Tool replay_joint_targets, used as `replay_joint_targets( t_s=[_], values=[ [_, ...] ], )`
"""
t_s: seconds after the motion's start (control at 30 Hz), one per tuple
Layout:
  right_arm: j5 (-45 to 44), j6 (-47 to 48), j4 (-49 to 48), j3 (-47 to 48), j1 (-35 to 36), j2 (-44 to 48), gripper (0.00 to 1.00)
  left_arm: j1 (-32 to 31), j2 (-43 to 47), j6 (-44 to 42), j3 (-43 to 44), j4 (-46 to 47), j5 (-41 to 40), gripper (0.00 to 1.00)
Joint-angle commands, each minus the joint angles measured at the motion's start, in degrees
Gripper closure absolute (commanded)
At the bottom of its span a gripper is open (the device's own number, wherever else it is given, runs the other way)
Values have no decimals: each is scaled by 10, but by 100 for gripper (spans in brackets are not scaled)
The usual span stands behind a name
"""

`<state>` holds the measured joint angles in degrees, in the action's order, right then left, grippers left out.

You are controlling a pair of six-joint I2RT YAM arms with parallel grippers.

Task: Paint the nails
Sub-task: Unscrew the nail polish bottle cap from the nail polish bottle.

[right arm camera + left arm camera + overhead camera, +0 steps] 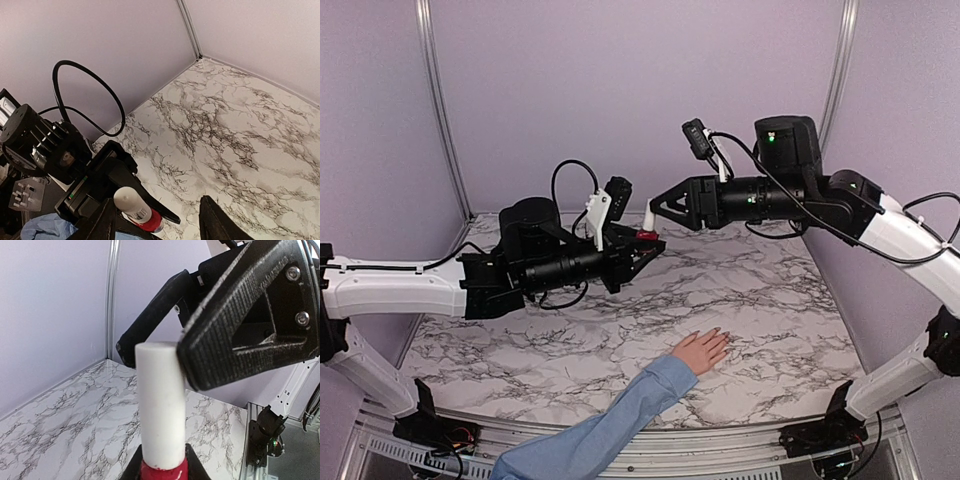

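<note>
Bottle [132, 204] in left gripper [642, 245], right gripper [656, 212] parted — hand [702, 350] flat.

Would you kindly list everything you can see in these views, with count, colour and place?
table: one, white marble with grey veins, under both arms
walls: lilac, around the table
nail-polish bottle: one, red with a white cap, raised above the table
person's hand: one, light-skinned, flat on the table's near side
sleeve: one, light blue, on that arm
left claw: one, black, shut on the bottle
right claw: one, black, open around the cap
</note>
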<state>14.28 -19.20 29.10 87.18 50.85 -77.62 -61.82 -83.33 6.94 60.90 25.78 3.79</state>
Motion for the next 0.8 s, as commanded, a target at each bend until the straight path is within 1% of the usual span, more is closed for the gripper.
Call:
replay_joint_targets(
  t_s=[0.0, 0.17, 0.47, 0.6, 0.77],
  values=[
    [-28, -47, -7, 13, -1, -15, 45, -7, -14, -14, 22, -10, -52, 100],
    [-28, -66, -6, 15, 0, -29, 45, -12, -31, -19, 35, -19, -76, 100],
    [-38, -74, 55, 80, 1, -80, 53, -16, -35, -12, 28, -21, -100, 100],
    [-19, -75, 53, 75, 1, -86, 66, -16, -31, -19, 26, -21, -103, 100],
    [9, -76, 9, 46, 1, -67, 91, -15, -32, -17, 32, -21, -97, 100]
  ],
)
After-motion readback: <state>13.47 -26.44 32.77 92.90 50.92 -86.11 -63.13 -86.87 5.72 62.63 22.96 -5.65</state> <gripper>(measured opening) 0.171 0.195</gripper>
